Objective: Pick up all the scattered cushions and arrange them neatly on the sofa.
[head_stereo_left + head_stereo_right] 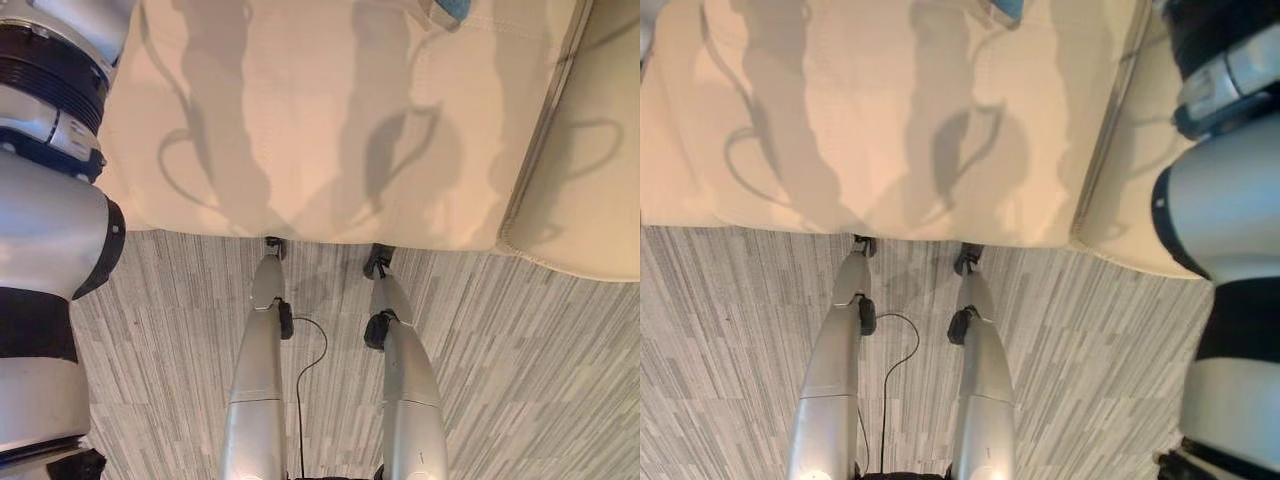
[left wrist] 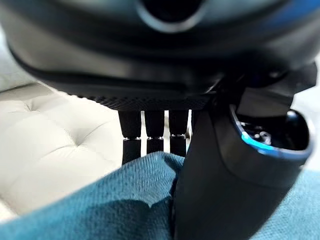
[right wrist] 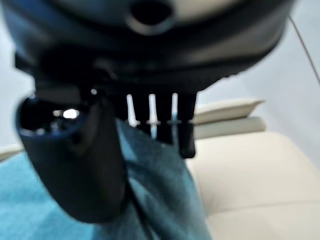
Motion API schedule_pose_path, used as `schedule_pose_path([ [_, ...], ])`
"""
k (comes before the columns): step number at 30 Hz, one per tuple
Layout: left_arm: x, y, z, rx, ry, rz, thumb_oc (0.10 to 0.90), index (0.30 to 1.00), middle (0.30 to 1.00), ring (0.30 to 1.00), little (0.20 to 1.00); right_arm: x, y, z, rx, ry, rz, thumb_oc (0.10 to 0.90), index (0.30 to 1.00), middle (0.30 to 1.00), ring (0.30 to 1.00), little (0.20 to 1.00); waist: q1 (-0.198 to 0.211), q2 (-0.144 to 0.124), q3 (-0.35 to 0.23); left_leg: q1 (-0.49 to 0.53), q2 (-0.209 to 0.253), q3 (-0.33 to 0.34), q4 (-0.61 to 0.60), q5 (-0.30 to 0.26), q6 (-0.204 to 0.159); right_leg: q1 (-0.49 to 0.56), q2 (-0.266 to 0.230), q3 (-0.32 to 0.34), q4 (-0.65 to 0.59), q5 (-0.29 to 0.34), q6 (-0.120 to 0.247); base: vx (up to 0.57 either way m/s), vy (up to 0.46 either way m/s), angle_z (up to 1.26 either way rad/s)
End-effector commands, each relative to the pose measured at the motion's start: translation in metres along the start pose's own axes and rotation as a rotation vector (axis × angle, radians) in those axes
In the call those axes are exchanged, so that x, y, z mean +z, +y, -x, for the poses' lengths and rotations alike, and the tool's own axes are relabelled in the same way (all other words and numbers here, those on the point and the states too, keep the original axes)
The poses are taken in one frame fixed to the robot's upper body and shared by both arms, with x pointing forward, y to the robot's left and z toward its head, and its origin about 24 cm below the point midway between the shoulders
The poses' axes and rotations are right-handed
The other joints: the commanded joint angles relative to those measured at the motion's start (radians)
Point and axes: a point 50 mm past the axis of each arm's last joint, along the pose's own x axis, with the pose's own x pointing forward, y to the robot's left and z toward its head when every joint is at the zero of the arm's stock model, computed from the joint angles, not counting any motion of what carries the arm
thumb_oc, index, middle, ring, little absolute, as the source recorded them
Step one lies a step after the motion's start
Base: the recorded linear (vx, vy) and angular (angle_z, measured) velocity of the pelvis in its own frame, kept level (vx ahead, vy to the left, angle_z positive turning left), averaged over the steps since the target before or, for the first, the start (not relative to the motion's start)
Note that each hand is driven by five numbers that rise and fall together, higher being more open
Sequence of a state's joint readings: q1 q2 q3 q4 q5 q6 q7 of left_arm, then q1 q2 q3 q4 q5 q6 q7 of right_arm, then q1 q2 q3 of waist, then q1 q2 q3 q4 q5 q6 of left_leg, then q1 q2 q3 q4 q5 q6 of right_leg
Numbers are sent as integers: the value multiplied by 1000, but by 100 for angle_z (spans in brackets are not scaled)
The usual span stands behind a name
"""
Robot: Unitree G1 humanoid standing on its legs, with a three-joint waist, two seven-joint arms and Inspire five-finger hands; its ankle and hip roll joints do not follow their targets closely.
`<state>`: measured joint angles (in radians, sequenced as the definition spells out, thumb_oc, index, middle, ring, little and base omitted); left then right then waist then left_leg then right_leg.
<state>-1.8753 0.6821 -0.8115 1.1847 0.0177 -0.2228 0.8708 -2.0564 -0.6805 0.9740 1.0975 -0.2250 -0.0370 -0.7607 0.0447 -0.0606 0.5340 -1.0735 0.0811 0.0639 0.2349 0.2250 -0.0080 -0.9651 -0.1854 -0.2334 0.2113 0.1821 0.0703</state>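
Grey striped carpet floor (image 1: 160, 340) fills the lower half of the head views, with the cream sofa (image 1: 300, 120) seat running across the top and a second seat section at about 3 o'clock. A small teal corner of the cushion (image 1: 447, 10) peeks in at about 1 o'clock at the top edge of the left eye view. In the left wrist view the left hand (image 2: 200, 190) has its thumb pressed onto the teal fabric and the fingers (image 2: 154, 135) reaching down behind the fold: a pinch on the cushion, tufted sofa upholstery behind it. In the right wrist view the right hand (image 3: 75, 155) likewise clamps the same teal cloth between thumb and fingers (image 3: 185, 130), the sofa seat just beyond. Judgement: the cushion is light, soft and compliant, woven cover not slippery and not fragile; it sags between grips, so taking hold at opposite edges with both hands suits it.
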Motion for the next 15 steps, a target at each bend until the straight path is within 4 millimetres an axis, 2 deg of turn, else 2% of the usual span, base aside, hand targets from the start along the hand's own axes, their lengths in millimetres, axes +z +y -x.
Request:
schedule_pose_path([
  [1,6,9,-27,-73,135,43,800,900,900,900,900,0,-15,-23,53,53,14,800,900,900,900,900,24,36,-123,-81,4,20,177,-241,-65,6,-184,21,94,-124,180,-3,-46,3],
  [4,-11,16,-29,-89,270,127,800,900,900,900,900,-5,-19,-29,113,104,0,800,900,900,900,900,35,34,-117,-89,0,23,185,-240,-65,-3,-193,21,111,-126,178,-3,-27,3],
  [5,-12,17,-30,-89,272,130,800,900,900,900,900,-5,-19,-29,113,103,0,800,900,900,900,900,35,35,-117,-89,0,24,185,-240,-65,-4,-193,22,112,-126,178,0,0,0],
  [6,-24,24,-31,-98,349,176,800,900,900,900,900,-12,-20,-30,157,144,-17,800,900,900,900,900,40,36,-115,-95,-3,26,195,-242,-65,-7,-198,21,116,-125,176,0,0,0],
  [7,-34,26,-28,-122,378,119,800,900,900,900,900,-16,-20,-30,167,163,-26,800,900,900,900,900,41,38,-116,-96,-4,26,196,-241,-63,-9,-199,22,117,-124,176,0,0,0],
  [8,-34,26,-28,-123,377,119,800,900,900,900,900,-16,-21,-30,167,164,-27,800,900,900,900,900,41,37,-116,-96,-4,26,196,-241,-63,-10,-199,22,117,-124,176,0,0,0],
  [10,-42,32,-29,-122,415,82,800,900,900,900,900,-25,-17,-25,198,212,-36,800,900,900,900,900,44,37,-120,-96,-5,24,200,-241,-61,-8,-200,19,120,-127,174,1,-15,-1],
  [12,-48,40,-31,-63,478,185,800,900,900,900,900,-37,-15,-20,211,279,-57,800,900,900,900,900,46,40,-123,-93,-6,22,209,-243,-59,-3,-202,20,133,-131,171,-2,-35,-1],
  [14,-62,52,-30,-10,520,173,800,900,900,900,900,-48,-13,-14,204,325,-75,800,900,900,900,900,47,43,-128,-88,-5,22,226,-252,-57,2,-202,23,148,-142,165,-3,-17,-1],
  [15,-63,52,-30,-11,520,172,800,900,900,900,900,-48,-13,-13,205,326,-76,800,900,900,900,900,47,42,-128,-87,-5,22,227,-253,-57,2,-202,24,148,-143,165,0,0,0],
])
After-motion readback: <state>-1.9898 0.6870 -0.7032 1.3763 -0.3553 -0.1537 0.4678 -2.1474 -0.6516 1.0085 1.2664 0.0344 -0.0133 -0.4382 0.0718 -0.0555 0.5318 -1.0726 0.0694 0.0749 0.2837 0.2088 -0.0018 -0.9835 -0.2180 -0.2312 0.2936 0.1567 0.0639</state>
